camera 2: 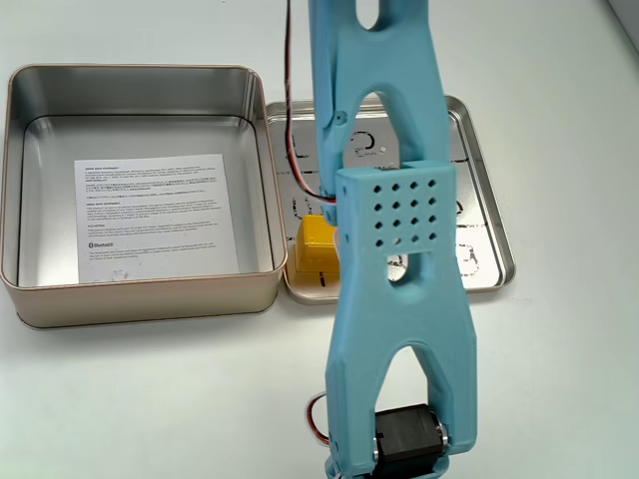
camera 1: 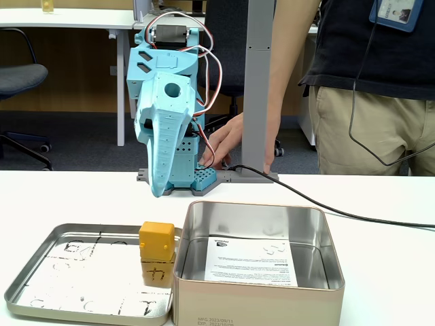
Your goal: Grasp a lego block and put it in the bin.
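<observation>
A: Where is the block [camera 1: 157,239] right now?

B: It sits in the flat tray [camera 1: 41,277], at the tray's right edge in the front fixed view, just beside the bin [camera 1: 319,234]. The bin wall stands much taller than the block. A paper [camera 1: 250,259] lies flat in the bin.

A: Does your gripper [camera 1: 158,191] have it?

B: No. Your gripper hangs above the counter [camera 1: 380,258], high over the tray, with nothing in it. It is shut.

A: What could go wrong?

B: The block is so near the bin wall that one finger may bump the wall when you come down. Then the block could slide or tip. Also lift high, or the block may knock the rim and fall out. There is a hand [camera 1: 224,142] by the arm's base too, so go slow.
</observation>
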Available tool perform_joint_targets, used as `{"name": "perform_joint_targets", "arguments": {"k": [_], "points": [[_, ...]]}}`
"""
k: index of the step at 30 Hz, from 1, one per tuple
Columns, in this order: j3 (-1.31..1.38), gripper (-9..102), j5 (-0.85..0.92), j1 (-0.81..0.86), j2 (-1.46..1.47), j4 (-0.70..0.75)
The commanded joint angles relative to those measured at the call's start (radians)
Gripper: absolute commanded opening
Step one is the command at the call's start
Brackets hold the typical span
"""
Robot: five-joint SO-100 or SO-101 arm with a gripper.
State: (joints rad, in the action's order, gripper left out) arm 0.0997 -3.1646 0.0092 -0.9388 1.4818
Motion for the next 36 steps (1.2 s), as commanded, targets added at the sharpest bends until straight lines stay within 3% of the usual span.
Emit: {"name": "perform_joint_targets", "arguments": {"k": [1,10,18,28,36], "points": [[0.169,0,-0.140,0.017,-0.054,0.298],[0.169,0,-0.138,0.015,-0.058,0.305],[0.144,0,-0.084,0.061,-0.192,0.402],[-0.589,0,-0.074,0.063,-0.706,0.382],[-1.281,0,-0.035,0.028,-1.094,0.210]]}}
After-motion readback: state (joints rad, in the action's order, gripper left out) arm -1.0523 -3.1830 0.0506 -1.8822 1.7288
